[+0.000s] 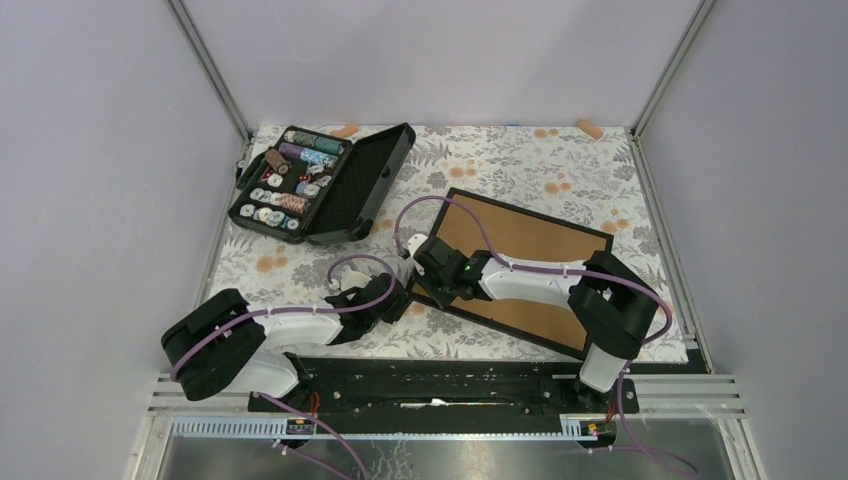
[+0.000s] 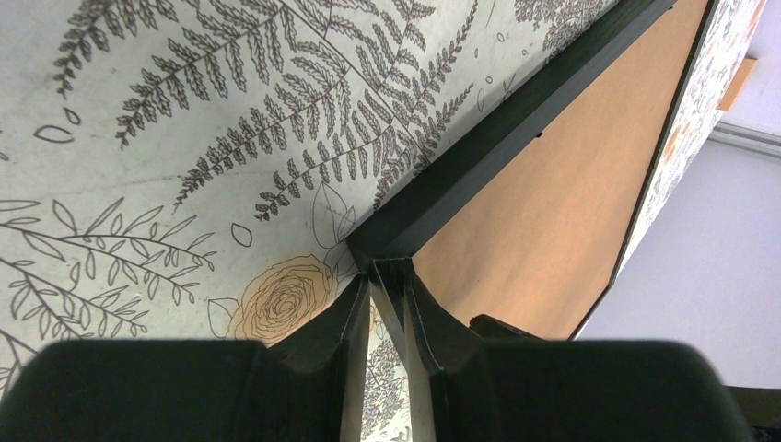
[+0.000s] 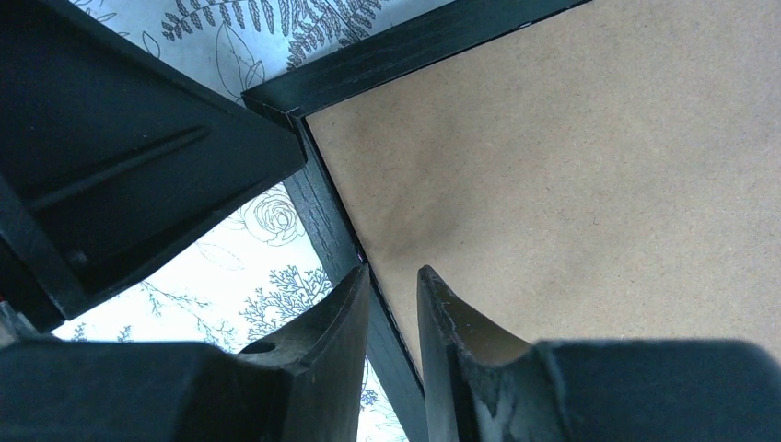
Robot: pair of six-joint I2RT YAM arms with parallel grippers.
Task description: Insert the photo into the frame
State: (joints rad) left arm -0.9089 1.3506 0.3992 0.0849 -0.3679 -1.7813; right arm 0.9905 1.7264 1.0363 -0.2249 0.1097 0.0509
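The frame [image 1: 520, 265] lies back up on the flowered cloth, its brown board showing inside the thin black rim. The photo is not in view. My left gripper [image 1: 405, 290] is at the frame's near left corner. In the left wrist view the left gripper [image 2: 390, 276] is closed to a narrow gap, with the black corner of the frame [image 2: 479, 157] between its tips. My right gripper [image 1: 425, 262] is over the frame's near rail. In the right wrist view the right gripper [image 3: 393, 276] has its jaws narrowly apart, one fingertip over the rail, one over the board [image 3: 571, 166].
An open black case of poker chips [image 1: 320, 180] lies at the back left. The left arm's gripper body [image 3: 138, 166] is close beside the right gripper. Two small orange pieces [image 1: 345, 130] [image 1: 590, 128] lie at the back edge. Booth walls stand round the table.
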